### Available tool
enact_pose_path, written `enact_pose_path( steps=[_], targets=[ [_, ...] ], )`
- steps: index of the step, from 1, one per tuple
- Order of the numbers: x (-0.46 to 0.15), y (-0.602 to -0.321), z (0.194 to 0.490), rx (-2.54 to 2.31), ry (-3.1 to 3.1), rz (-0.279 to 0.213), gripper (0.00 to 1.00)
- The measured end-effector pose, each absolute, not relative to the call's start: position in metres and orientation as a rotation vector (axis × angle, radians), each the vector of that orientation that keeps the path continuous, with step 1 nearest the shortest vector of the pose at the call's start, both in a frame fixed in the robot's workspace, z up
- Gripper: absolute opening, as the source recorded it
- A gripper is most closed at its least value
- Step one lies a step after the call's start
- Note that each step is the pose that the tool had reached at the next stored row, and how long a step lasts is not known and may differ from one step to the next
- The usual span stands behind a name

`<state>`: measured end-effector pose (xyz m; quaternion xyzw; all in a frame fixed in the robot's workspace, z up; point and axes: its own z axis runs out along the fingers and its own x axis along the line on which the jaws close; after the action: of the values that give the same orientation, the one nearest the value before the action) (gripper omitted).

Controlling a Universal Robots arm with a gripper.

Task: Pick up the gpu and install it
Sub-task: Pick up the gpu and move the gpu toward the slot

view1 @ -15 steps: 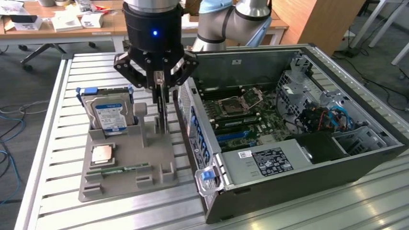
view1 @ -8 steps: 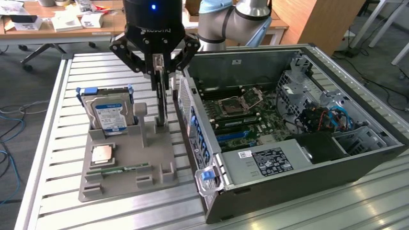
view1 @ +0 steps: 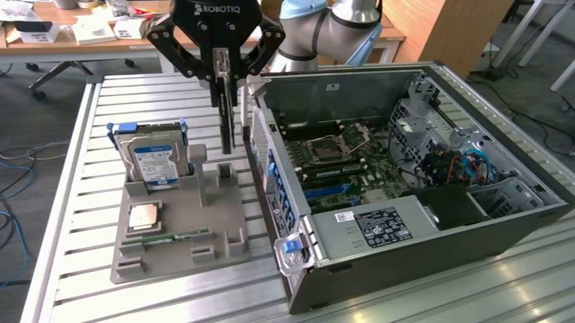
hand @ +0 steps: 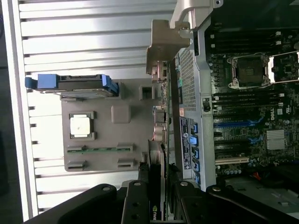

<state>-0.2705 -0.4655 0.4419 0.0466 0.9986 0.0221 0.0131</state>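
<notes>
In the exterior view the arm points straight down, its hand (view1: 225, 70) pinching the gpu (view1: 227, 118). The card hangs on edge over the grey holder (view1: 180, 215), seemingly clear of it, beside the open computer case (view1: 404, 168) on the slatted table (view1: 81, 202). In the wrist view the card lies between holder and case.

Downward fingers (view1: 218, 81) in narrow pinch

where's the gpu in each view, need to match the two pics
Exterior view: the gpu hangs edge-on from the gripper, between the grey holder and the open case.
Wrist view: the gpu sticks out from the gripper, along the case's outer wall.
Shared landmark: the blue-handled hard drive.
</notes>
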Motion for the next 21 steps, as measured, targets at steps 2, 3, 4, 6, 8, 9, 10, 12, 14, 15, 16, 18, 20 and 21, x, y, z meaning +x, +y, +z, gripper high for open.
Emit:
enact_pose_path(
  steps=[2, 3, 4, 6, 8, 9, 10, 12, 14, 15, 16, 18, 20, 21],
  targets=[
    [-0.271, -0.465, 0.442, 0.145, 3.111, 0.069, 0.26],
    [-0.270, -0.466, 0.442, 0.145, 3.111, 0.069, 0.26],
    [-0.268, -0.466, 0.442, 0.145, 3.111, 0.069, 0.26],
    [-0.260, -0.465, 0.442, 0.145, 3.111, 0.069, 0.26],
    [-0.251, -0.465, 0.442, 0.146, 3.111, 0.070, 0.26],
    [-0.246, -0.466, 0.442, 0.145, 3.111, 0.070, 0.26],
    [-0.242, -0.466, 0.442, 0.145, 3.111, 0.070, 0.26],
    [-0.233, -0.465, 0.442, 0.146, 3.111, 0.071, 0.26],
    [-0.224, -0.466, 0.442, 0.145, 3.111, 0.072, 0.26],
    [-0.219, -0.466, 0.442, 0.145, 3.111, 0.072, 0.26],
    [-0.215, -0.465, 0.442, 0.146, 3.111, 0.072, 0.26],
    [-0.206, -0.465, 0.442, 0.145, 3.111, 0.073, 0.26],
    [-0.197, -0.466, 0.442, 0.145, 3.111, 0.074, 0.26],
    [-0.192, -0.465, 0.442, 0.145, 3.111, 0.075, 0.26]
  ],
)
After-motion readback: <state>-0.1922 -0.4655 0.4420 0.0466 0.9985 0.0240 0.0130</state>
